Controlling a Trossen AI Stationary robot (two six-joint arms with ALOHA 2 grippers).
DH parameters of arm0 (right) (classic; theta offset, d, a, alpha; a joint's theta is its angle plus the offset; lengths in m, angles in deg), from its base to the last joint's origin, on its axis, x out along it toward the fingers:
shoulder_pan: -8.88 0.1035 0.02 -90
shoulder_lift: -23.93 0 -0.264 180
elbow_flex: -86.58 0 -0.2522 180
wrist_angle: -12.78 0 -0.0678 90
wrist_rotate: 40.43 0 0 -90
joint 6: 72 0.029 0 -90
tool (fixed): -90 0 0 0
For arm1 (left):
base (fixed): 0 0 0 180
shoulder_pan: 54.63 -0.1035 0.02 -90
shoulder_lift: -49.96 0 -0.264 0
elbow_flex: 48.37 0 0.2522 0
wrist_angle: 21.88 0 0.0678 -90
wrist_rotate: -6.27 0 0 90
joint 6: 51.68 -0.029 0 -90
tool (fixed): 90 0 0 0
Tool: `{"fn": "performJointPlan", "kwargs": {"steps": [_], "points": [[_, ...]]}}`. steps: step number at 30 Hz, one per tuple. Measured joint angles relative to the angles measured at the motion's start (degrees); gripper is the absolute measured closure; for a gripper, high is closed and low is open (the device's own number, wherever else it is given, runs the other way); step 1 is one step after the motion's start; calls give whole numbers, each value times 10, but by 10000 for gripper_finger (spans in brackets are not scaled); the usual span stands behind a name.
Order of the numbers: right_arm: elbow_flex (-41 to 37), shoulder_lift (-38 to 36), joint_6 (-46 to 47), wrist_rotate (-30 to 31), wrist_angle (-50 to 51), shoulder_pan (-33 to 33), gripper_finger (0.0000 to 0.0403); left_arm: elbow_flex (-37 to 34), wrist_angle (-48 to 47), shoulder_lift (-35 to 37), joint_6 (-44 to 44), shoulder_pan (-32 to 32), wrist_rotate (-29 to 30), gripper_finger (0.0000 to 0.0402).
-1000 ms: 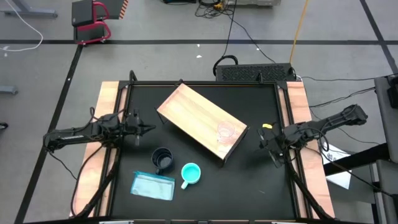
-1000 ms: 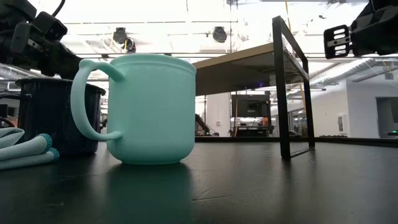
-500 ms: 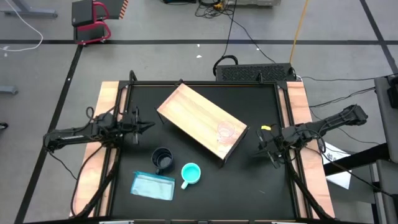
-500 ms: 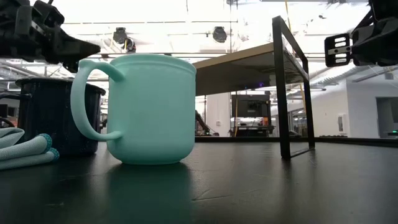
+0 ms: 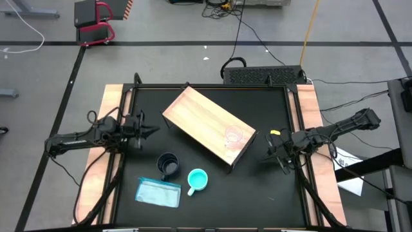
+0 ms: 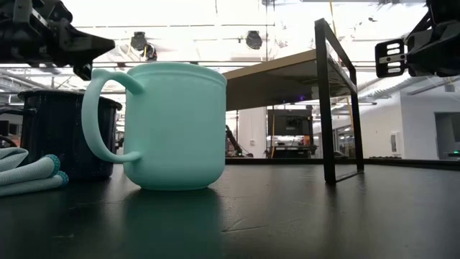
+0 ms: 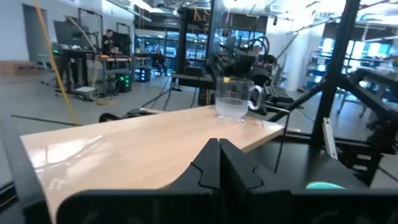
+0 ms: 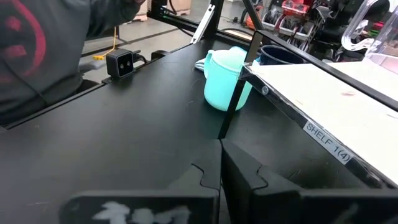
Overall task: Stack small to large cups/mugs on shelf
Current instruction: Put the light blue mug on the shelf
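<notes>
High view: clear cup [image 5: 233, 135] sits near shelf [image 5: 199, 116] edge; left gripper [image 5: 149, 131] and right gripper [image 5: 270, 149], both closed and empty, are well clear of it.

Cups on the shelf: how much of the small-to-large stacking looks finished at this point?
Done: the clear cup stands on the shelf. In hand: nothing; the left gripper and right gripper are both shut and empty, one at each side of the table. Left: the turquoise mug and the dark mug stand on the tabletop beside the light-blue packet.
</notes>
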Motion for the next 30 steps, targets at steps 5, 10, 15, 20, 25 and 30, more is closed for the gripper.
{"fn": "performJointPlan", "kwargs": {"steps": [5,10,15,20,25,30], "points": [[0,0,-2,0,0,0,403,0,-13,0,11,0,-4,398],[0,0,-2,0,0,0,403,0,-21,0,46,0,-24,398],[0,0,-2,0,-2,0,403,0,-17,0,88,0,-45,398],[0,0,-2,0,-2,0,403,0,-11,0,93,0,-50,398],[0,0,-2,0,-1,0,403,0,4,0,95,0,-60,398],[0,0,-2,0,0,0,403,0,3,-1,73,0,-73,399]]}}
